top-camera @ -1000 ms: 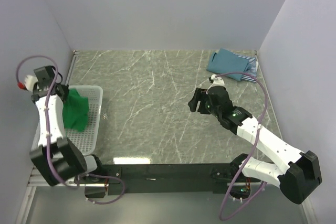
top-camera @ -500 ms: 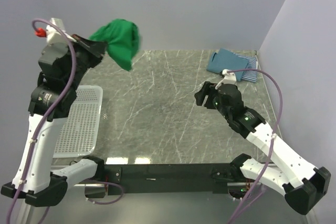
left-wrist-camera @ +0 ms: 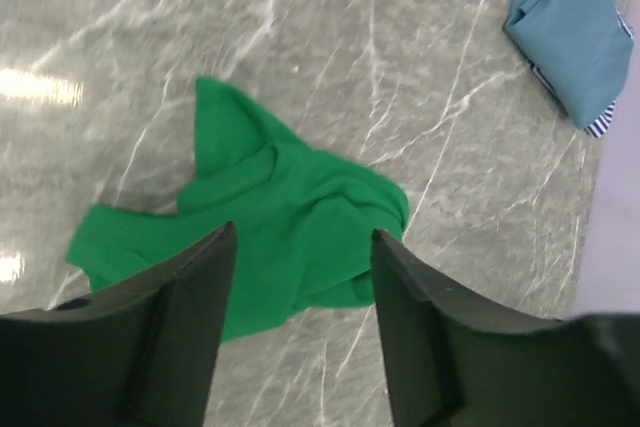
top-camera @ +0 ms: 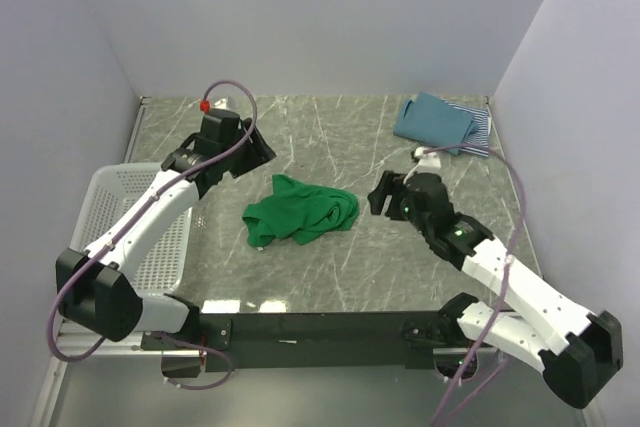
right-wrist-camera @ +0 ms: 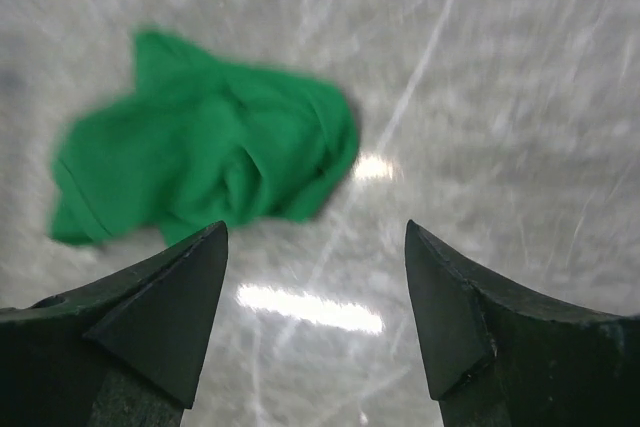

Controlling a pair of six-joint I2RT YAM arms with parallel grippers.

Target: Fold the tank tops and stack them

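The bright green tank top (top-camera: 299, 212) lies crumpled on the marble table (top-camera: 300, 137), also seen as the green tank top (left-wrist-camera: 262, 218) and the green tank top (right-wrist-camera: 210, 142). My left gripper (top-camera: 262, 150) hangs just behind and left of it, open and empty; in its wrist view the left gripper (left-wrist-camera: 303, 247) shows wide jaws above the cloth. My right gripper (top-camera: 377, 194) sits to the top's right, open and empty, with the right gripper (right-wrist-camera: 316, 237) over bare marble. The folded teal-blue tank top (top-camera: 432, 120) rests on the striped tank top (top-camera: 481, 129) at the far right corner.
A white mesh basket (top-camera: 112, 209) stands at the left edge of the table, under the left arm. Pale walls close in the table on the left, back and right. The folded teal pile (left-wrist-camera: 580, 37) shows at the upper right of the left wrist view.
The left arm swung the green top out of the basket, up and over to the table's middle, then let it go; it now lies on the marble. The right gripper shifted slightly.
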